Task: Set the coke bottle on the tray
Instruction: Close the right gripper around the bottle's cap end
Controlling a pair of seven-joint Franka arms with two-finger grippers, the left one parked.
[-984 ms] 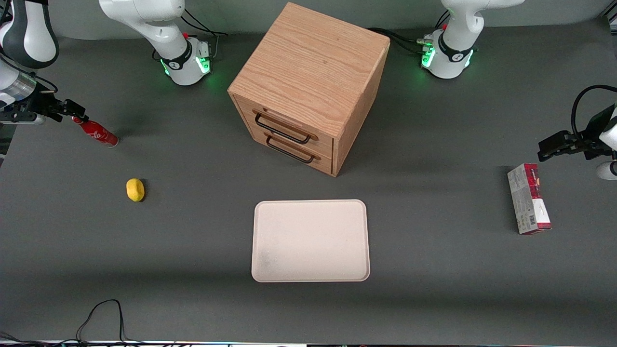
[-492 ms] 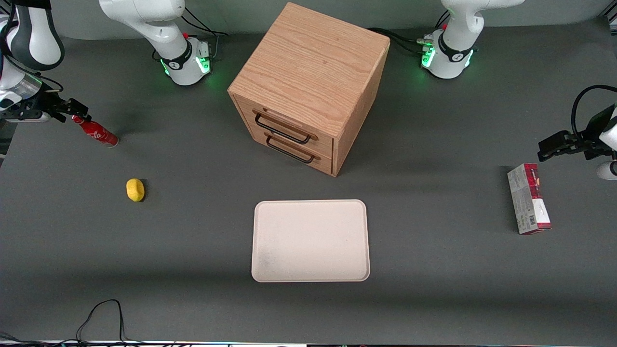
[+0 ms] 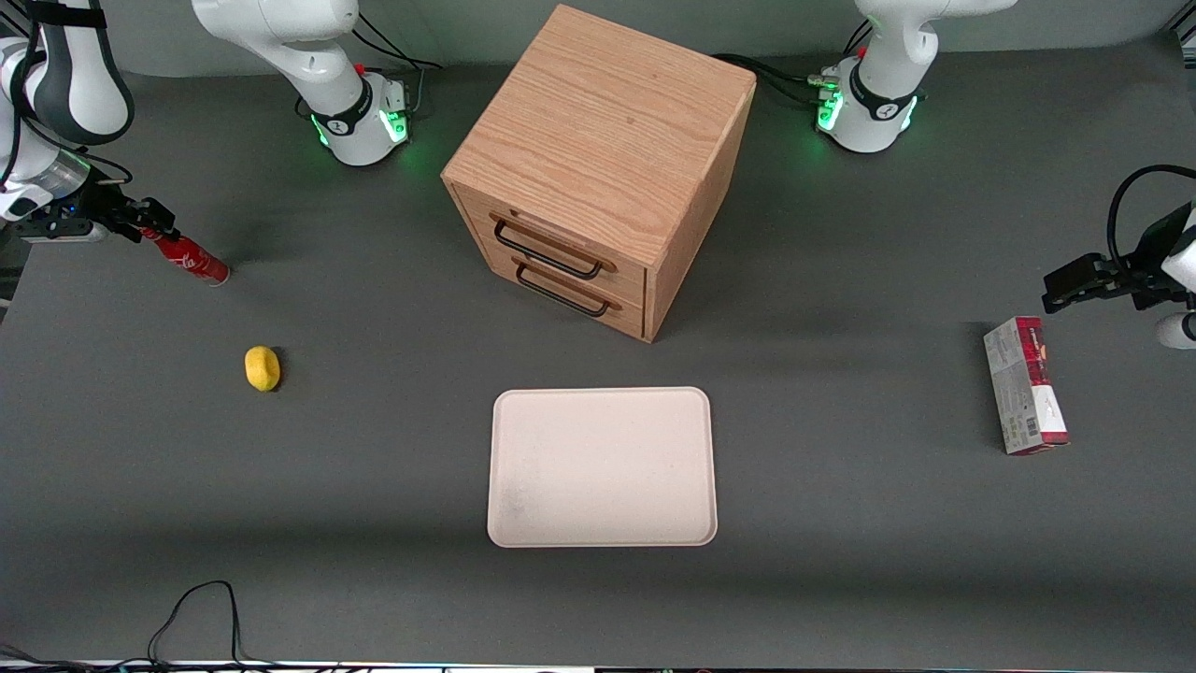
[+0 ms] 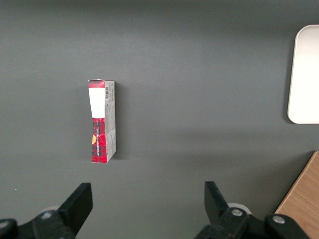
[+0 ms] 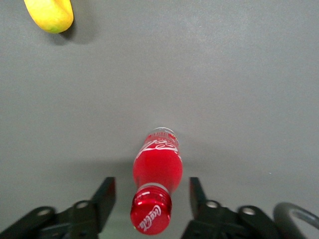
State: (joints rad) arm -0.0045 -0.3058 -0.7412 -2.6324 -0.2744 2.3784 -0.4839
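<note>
A dark grey worktop (image 3: pixel 374 467) fills the front view, with a cable looping at its near edge. At the working arm's end the hand (image 3: pixel 154 224) sits at the top of the coke bottle (image 3: pixel 192 263), which stands upright on the worktop; from this camera its cap is hidden by the fingers and its long axis appears slanted, base nearer the camera. White script shows on the red body but is too small to read here. A yellow lemon-like object (image 3: pixel 263 367) lies nearer the camera than the bottle. The cream tray (image 3: pixel 602 465) lies flat mid-worktop, well apart from the bottle, in front of the wooden two-drawer cabinet (image 3: pixel 598 168). Toward the parked arm's end lies a red-and-grey carton (image 3: pixel 1024 384).

The left wrist view looks down on the same carton (image 4: pixel 102 121), showing its barcode end, with a corner of the tray (image 4: pixel 305 74) and an edge of the cabinet (image 4: pixel 304 199).

The right wrist view looks down the bottle's axis: the red cap (image 5: pixel 151 216) bears the white "Coca-Cola" script, repeated on the body (image 5: pixel 159 159). The hand (image 5: pixel 151 196) is spread wide, one finger (image 5: pixel 104 196) on each side of the neck, neither touching it. The yellow object (image 5: pixel 50 15) lies apart on the grey surface.
</note>
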